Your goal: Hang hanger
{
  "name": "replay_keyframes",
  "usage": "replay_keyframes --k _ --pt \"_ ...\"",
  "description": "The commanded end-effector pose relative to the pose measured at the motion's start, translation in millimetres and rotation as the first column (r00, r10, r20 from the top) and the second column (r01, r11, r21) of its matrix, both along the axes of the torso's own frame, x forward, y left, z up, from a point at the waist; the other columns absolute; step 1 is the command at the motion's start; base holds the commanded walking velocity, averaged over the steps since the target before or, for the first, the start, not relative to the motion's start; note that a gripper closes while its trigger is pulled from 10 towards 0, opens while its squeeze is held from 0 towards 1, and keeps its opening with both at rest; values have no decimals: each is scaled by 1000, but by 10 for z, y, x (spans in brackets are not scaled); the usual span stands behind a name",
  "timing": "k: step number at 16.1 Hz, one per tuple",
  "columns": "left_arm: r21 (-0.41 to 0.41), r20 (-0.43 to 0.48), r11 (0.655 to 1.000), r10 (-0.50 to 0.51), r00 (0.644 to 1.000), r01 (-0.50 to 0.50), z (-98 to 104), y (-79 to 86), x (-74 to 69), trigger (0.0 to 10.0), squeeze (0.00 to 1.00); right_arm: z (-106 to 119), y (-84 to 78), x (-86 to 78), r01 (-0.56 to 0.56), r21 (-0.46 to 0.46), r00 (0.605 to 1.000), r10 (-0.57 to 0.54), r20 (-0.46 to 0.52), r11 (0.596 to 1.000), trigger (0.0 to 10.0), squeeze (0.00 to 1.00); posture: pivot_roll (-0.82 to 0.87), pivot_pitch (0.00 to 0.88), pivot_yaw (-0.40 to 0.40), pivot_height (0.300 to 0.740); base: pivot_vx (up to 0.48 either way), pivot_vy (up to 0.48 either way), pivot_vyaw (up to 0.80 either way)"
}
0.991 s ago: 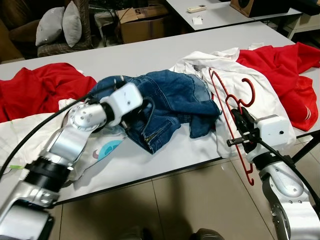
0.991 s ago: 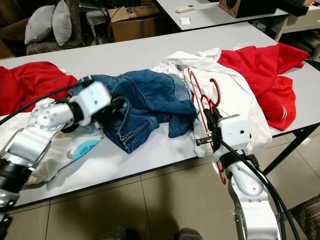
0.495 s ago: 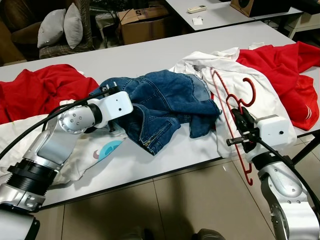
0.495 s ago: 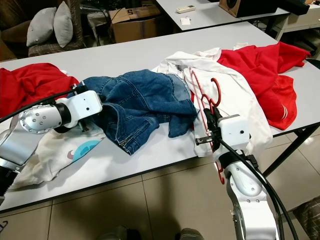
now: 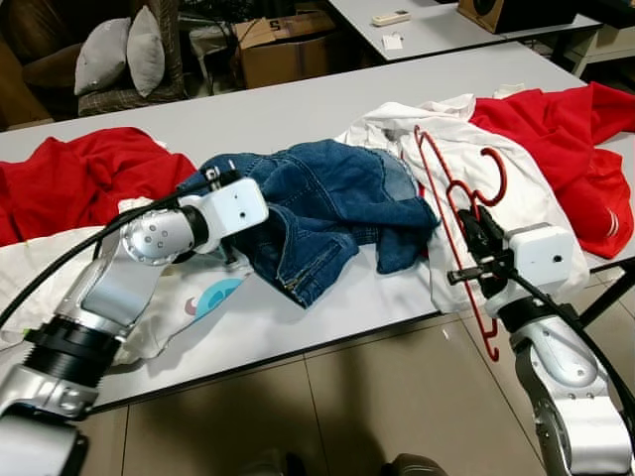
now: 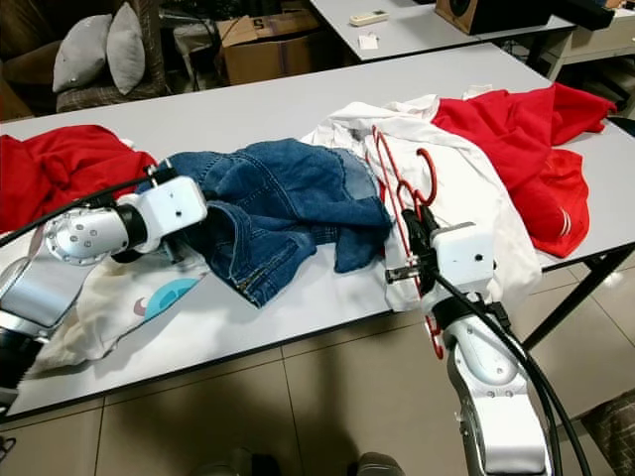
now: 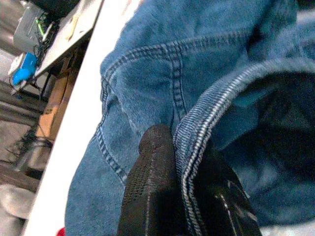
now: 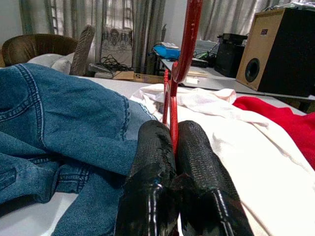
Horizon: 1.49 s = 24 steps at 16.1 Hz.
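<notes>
pincers [image 5: 470,234] [image 7: 184,162] clamp red hanger [image 5: 451,213], jeans [image 5: 332,188].

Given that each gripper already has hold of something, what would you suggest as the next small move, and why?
Probably bring the red hanger toward the jeans. The right gripper is shut on the hanger's wire, and the left gripper pinches the jeans' waistband edge, holding it open; the two are apart on the table.
</notes>
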<state>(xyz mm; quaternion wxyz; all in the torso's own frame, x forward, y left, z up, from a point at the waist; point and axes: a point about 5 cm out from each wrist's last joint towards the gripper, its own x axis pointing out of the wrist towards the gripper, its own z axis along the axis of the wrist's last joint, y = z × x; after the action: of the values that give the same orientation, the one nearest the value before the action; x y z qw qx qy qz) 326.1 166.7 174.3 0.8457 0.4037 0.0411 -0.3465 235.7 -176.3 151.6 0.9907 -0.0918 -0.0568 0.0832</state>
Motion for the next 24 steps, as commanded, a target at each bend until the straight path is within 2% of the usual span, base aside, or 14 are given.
replay_keyframes --k 1,2,3,5,7,8,9,10,11,12,16,20,21,24 --pt "-38 -1 999 22 1000 -22 50 32 23 0 0 -12 6 -3 4 2 1000 -4 1 1000 10000 0 -143 0 104 740 0 0 0" --pt "-129 -4 991 31 1000 -31 90 -22 44 0 0 -16 5 -9 6 3 1000 -6 -1 1000 10000 0 -141 0 100 740 0 0 0" --pt "-421 -1 904 78 997 -71 304 -145 115 0 0 -19 6 -17 10 5 1000 -10 -3 1000 10000 0 -142 0 106 740 0 0 0" --pt "-594 -5 800 103 995 -86 465 -200 158 0 0 -22 13 -20 13 7 1000 -13 -4 1000 10000 0 -143 0 111 740 0 0 0" --pt "-852 9 519 150 989 -71 850 -196 249 0 0 -28 24 -34 26 17 1000 -26 -2 999 10000 0 -141 0 128 740 0 0 0" --pt "-976 -160 97 275 948 -193 1008 57 416 0 0 -48 40 -64 40 31 999 -40 -3 999 10000 0 -136 0 144 740 0 0 0" --pt "-976 -160 97 275 948 -193 1008 57 416 0 0 -48 40 -64 40 31 999 -40 -3 999 10000 0 -136 0 144 740 0 0 0" --pt "-938 -316 10 382 869 -346 818 256 495 0 0 -70 61 -89 44 40 999 -44 -9 998 10000 0 -136 0 154 740 0 0 0" --pt "-911 -359 36 423 832 -412 676 319 483 0 0 -80 68 -101 46 45 999 -46 -12 998 10000 0 -132 0 158 740 0 0 0" --pt "-876 -367 125 457 810 -466 518 354 431 0 0 -94 75 -120 50 50 999 -49 -17 997 10000 0 -124 0 159 740 0 0 0" --pt "-770 -262 456 411 873 -446 333 219 281 0 0 -129 79 -150 46 54 998 -45 -33 997 10000 0 -100 0 156 740 0 0 0" --pt "-788 -415 395 229 881 -473 36 97 -17 0 0 -39 45 -206 26 63 999 -24 -20 998 10000 0 -129 0 177 740 0 0 0" --pt "-775 -411 400 270 871 -489 -40 40 -62 10000 0 59 55 -208 20 100 1000 -19 -6 995 10000 0 -131 0 161 740 0 0 0" --pt "-749 -369 420 378 849 -512 -137 -19 -105 10000 0 31 89 -136 3 93 1000 0 -28 996 10000 0 -120 0 104 740 0 0 0"
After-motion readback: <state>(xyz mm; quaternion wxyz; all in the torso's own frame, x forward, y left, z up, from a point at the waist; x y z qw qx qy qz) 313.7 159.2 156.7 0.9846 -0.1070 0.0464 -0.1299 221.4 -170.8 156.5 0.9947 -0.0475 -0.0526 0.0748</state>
